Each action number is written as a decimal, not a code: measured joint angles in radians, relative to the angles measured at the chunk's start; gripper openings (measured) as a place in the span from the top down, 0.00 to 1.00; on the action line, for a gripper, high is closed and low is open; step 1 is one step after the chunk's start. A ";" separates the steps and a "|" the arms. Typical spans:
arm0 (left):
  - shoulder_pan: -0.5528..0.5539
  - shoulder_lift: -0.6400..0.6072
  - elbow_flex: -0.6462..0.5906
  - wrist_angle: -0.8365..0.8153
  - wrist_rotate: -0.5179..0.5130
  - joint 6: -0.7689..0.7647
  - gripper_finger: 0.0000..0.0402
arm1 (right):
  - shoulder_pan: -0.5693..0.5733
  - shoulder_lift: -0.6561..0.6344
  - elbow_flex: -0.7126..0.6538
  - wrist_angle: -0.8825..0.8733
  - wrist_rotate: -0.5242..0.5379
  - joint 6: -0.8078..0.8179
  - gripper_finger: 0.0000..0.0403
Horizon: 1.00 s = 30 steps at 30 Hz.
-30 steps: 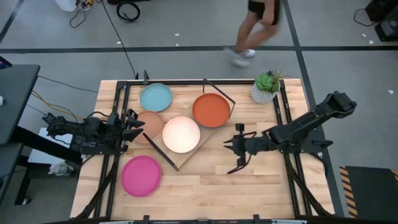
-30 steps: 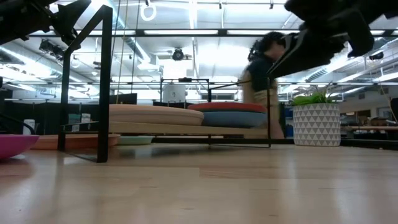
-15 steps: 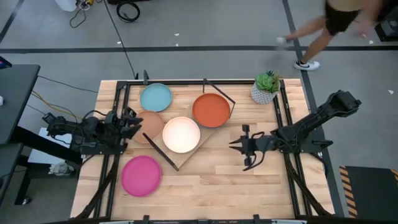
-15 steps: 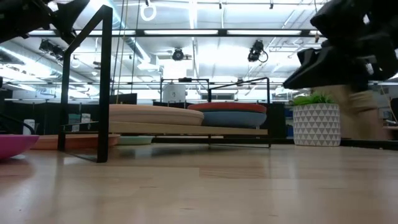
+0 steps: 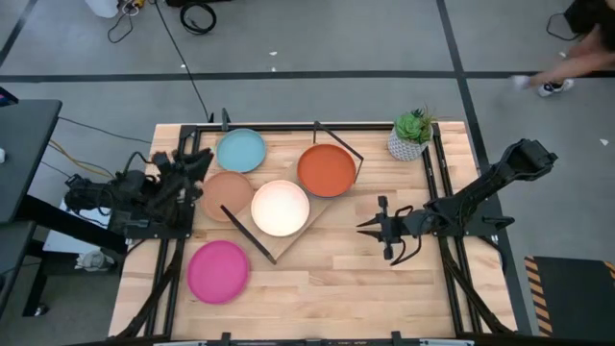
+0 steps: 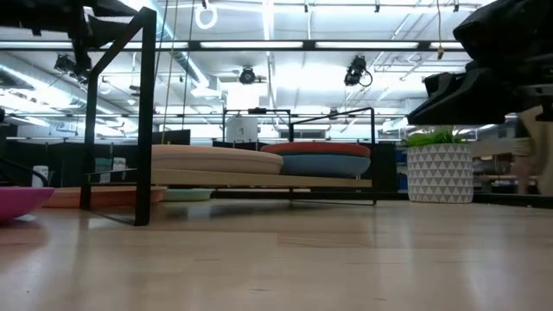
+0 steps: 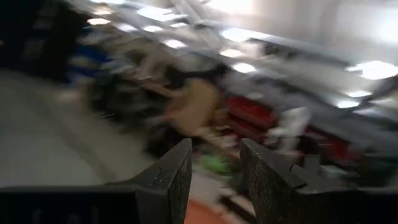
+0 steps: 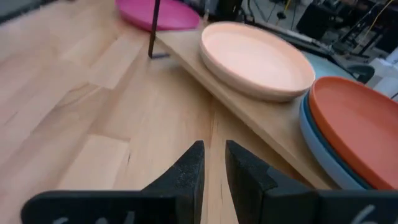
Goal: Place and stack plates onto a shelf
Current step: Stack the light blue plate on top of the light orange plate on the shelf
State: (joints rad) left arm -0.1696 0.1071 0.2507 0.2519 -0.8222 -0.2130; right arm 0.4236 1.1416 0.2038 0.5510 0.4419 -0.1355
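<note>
The shelf [image 5: 288, 238] stands slantwise mid-table on black wire legs. On it rest the cream plate [image 5: 280, 208] and the orange plate [image 5: 327, 169], which sits on a blue plate [image 6: 324, 165]. The tan plate [image 5: 223, 192] lies on the table, partly under the shelf, with the light blue plate [image 5: 240, 150] beyond it. The pink plate [image 5: 218, 271] lies on the table's near left. Dark teal and grey plates are out of view. My right gripper [image 5: 363, 229] hovers right of the shelf with a narrow gap between its fingers [image 8: 214, 158]. My left gripper [image 5: 195, 163], open [image 7: 216, 168], is raised at the left edge.
A potted plant [image 5: 411, 136] stands at the far right corner. Black frame rails [image 5: 188, 221] run along the table's left and right sides. Bare wood lies near the front edge between the pink plate and my right gripper. A person's foot [image 5: 550, 86] shows on the floor beyond.
My right gripper has drawn back from the shelf toward the table's right edge. My left gripper has moved toward the far edge and tipped upward, its camera now facing the room. A person has walked across the floor behind the table toward the right.
</note>
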 joint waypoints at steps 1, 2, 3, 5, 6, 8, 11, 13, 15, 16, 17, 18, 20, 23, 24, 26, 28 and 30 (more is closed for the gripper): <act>0.011 0.023 0.040 -0.067 -0.040 -0.026 0.64 | 0.000 0.000 -0.005 0.019 0.000 -0.004 0.82; 0.023 0.051 0.078 -0.133 -0.078 -0.059 0.65 | 0.000 0.000 -0.007 0.032 0.000 -0.009 0.82; 0.038 0.082 0.115 -0.200 -0.105 -0.095 0.65 | 0.000 0.000 -0.010 0.045 -0.004 -0.015 0.82; 0.075 0.150 0.181 -0.312 -0.127 -0.157 0.65 | 0.000 0.000 -0.013 0.072 -0.023 -0.025 0.82; 0.096 0.187 0.210 -0.355 -0.126 -0.187 0.65 | 0.000 0.000 -0.013 0.084 -0.031 -0.032 0.82; 0.143 0.266 0.262 -0.423 -0.124 -0.233 0.65 | 0.000 0.000 -0.013 0.108 -0.046 -0.050 0.82; 0.224 0.398 0.311 -0.489 -0.103 -0.279 0.65 | 0.000 0.000 -0.013 0.134 -0.051 -0.078 0.82; 0.293 0.493 0.332 -0.517 -0.032 -0.307 0.65 | 0.000 0.000 -0.013 0.137 -0.051 -0.097 0.82; 0.375 0.587 0.348 -0.544 0.076 -0.328 0.65 | 0.000 0.000 -0.013 0.137 -0.051 -0.103 0.82; 0.420 0.630 0.355 -0.564 0.135 -0.336 0.65 | 0.000 0.001 -0.013 0.137 -0.051 -0.102 0.82; 0.470 0.673 0.361 -0.581 0.194 -0.348 0.65 | 0.000 0.001 -0.013 0.137 -0.051 -0.098 0.82; 0.518 0.714 0.367 -0.589 0.258 -0.352 0.65 | 0.000 0.001 -0.013 0.137 -0.051 -0.096 0.82; 0.619 0.789 0.375 -0.590 0.405 -0.355 0.65 | 0.000 0.001 -0.013 0.136 -0.052 -0.095 0.82; 0.749 0.893 0.389 -0.591 0.617 -0.349 0.65 | 0.000 0.001 -0.013 0.136 -0.072 -0.095 0.82; 0.780 0.926 0.396 -0.592 0.674 -0.339 0.65 | 0.001 0.001 -0.013 0.136 -0.076 -0.096 0.82; 0.824 0.980 0.410 -0.592 0.752 -0.309 0.65 | 0.000 0.001 -0.013 0.136 -0.077 -0.101 0.82; 0.843 1.026 0.425 -0.590 0.778 -0.276 0.65 | 0.000 0.001 -0.013 0.134 -0.077 -0.106 0.82; 0.848 1.065 0.441 -0.592 0.773 -0.236 0.65 | -0.004 0.001 -0.013 0.133 -0.073 -0.120 0.82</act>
State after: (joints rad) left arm 0.6781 1.1723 0.6916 -0.3398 -0.0488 -0.4493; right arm 0.4195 1.1423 0.1905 0.6840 0.3689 -0.2557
